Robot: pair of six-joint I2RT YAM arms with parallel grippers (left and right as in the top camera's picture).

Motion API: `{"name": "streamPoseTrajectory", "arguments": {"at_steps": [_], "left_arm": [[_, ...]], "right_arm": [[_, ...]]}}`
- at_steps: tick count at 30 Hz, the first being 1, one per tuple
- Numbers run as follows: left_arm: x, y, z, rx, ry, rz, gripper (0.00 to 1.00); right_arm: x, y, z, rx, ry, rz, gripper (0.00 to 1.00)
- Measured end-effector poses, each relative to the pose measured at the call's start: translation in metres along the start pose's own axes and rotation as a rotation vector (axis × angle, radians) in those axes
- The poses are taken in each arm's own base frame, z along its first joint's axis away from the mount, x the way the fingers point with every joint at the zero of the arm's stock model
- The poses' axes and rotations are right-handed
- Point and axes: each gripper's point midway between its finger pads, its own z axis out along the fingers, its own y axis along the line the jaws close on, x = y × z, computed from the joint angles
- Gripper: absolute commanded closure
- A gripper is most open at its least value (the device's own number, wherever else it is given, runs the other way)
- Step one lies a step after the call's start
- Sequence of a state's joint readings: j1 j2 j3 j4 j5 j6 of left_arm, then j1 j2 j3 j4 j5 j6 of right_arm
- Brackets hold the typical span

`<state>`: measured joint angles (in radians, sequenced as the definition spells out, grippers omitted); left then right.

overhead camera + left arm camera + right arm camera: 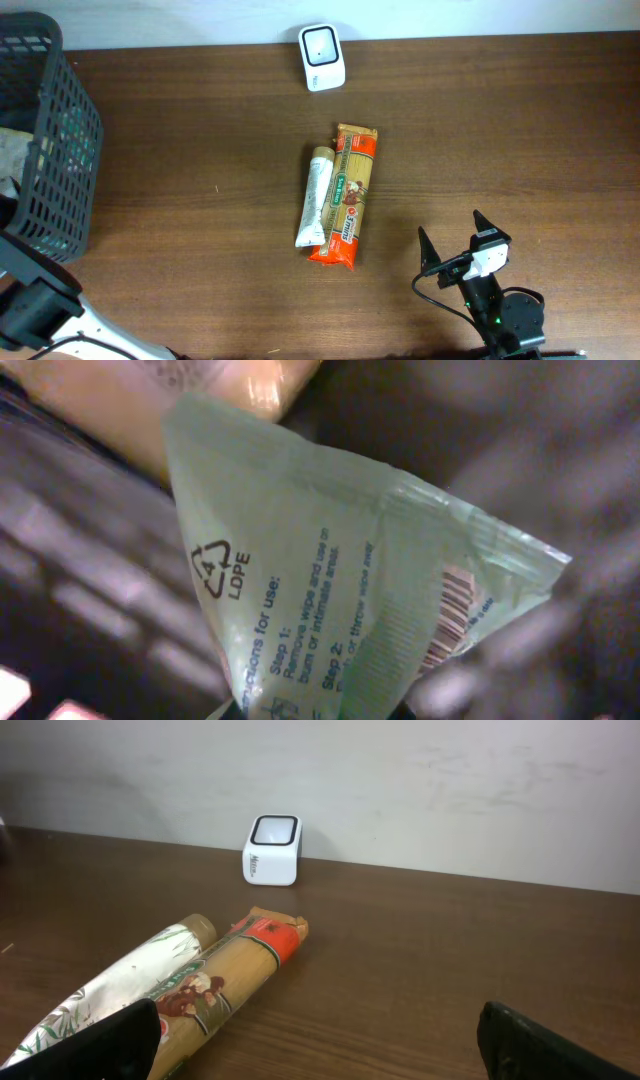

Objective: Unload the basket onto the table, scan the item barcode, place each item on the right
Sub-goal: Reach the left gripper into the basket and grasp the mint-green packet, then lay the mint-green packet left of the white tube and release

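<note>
Left wrist view: almost filled by a creased, translucent green packet [330,590] printed "LDPE" and numbered use steps. Its barcode [455,615] sits toward 3 o'clock on the packet, partly folded over and only half legible. A yellow pack [150,400] is cut off at 11 o'clock behind it. The surroundings are dark and blurred, not identifiable. The left tool is nearly closed and grips the packet; overhead only part of that arm enters at 7 o'clock. Overhead: a black mesh basket [60,150] at 9 o'clock is cut by the frame edge. Its contents are mostly hidden by the mesh, with something pale at its left side. A white scanner [322,57] stands at 12 o'clock on the brown tabletop [200,200]. At the centre a pasta pack [348,200] and a white tube [316,200] lie side by side, touching. The right tool [452,238] is at 5 o'clock, fingers spread wide, holding nothing.
</note>
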<state>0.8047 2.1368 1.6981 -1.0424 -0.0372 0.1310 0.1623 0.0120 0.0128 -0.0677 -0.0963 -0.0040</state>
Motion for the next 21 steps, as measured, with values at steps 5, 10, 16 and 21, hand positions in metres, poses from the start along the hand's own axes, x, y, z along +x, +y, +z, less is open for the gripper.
{"name": "streamPoseTrajectory", "arguments": {"at_steps": [5, 10, 16, 21], "left_arm": [[-0.039, -0.003, -0.08, 0.05, -0.081, -0.026, 1.0], [-0.078, -0.057, -0.254, 0.296, -0.481, 0.007, 1.0], [0.044, -0.195, -0.422, 0.561, -0.735, 0.367, 1.0], [0.108, -0.313, -0.33, 0.557, -0.327, 0.643, 1.0]], "right_arm": [[0.0, 0.0, 0.0, 0.0, 0.0, 0.0, 0.01], [0.0, 0.0, 0.0, 0.0, 0.0, 0.0, 0.01], [0.0, 0.0, 0.0, 0.0, 0.0, 0.0, 0.01], [0.0, 0.0, 0.0, 0.0, 0.0, 0.0, 0.01]]}}
